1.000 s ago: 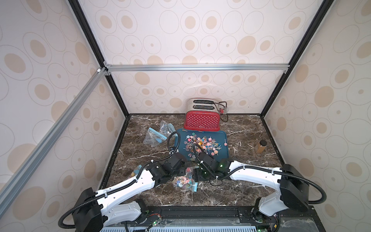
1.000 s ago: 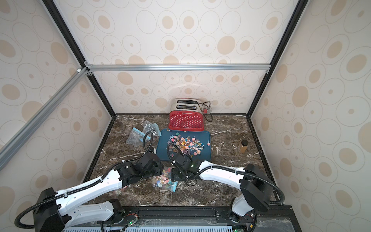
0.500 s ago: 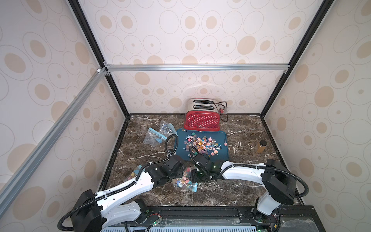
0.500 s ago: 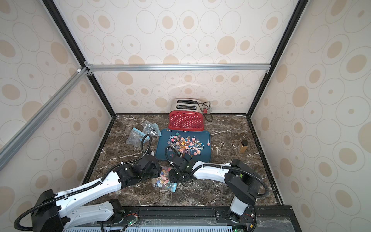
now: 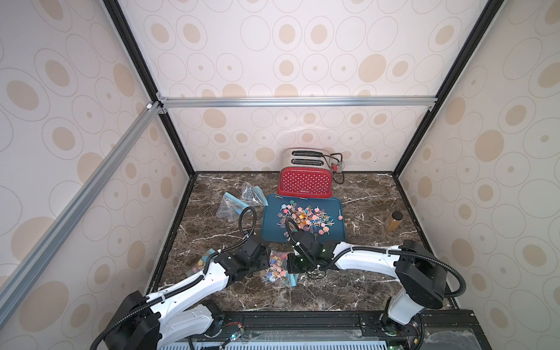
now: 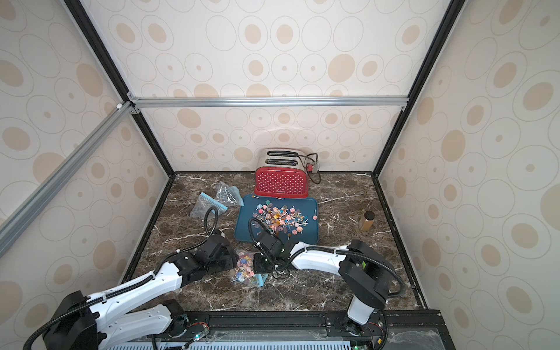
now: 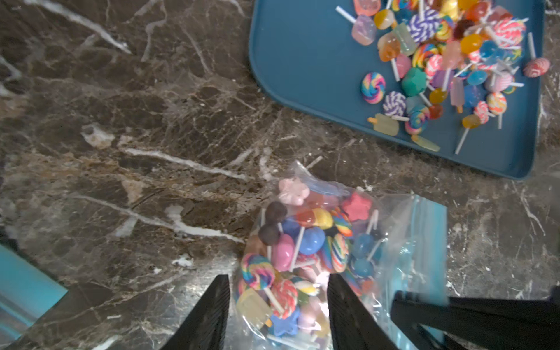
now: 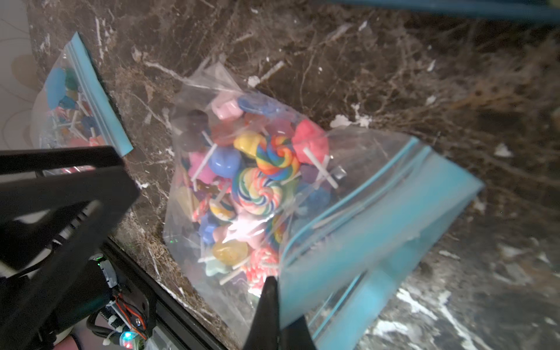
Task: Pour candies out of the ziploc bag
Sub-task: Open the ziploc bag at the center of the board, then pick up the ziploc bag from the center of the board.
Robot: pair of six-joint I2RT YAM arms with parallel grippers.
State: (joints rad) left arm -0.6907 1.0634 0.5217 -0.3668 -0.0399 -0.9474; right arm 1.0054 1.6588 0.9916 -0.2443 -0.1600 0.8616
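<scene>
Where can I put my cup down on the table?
Bare marble lies between the tray and the jar, and right of the toaster. Crowded: front middle, where left arm and right arm meet at the candy bag.

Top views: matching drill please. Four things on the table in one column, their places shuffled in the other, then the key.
Things
1. loose lollipops
2. candy-filled ziploc bag
3. empty ziploc bags
4. amber bottle

Places
A. standing alone, right of the blue tray
B. lying on the marble, left of the tray's far corner
C. heaped on the tray
D. on the marble, just short of the tray's near edge

Pairs: 1-C, 2-D, 3-B, 4-A.
</scene>
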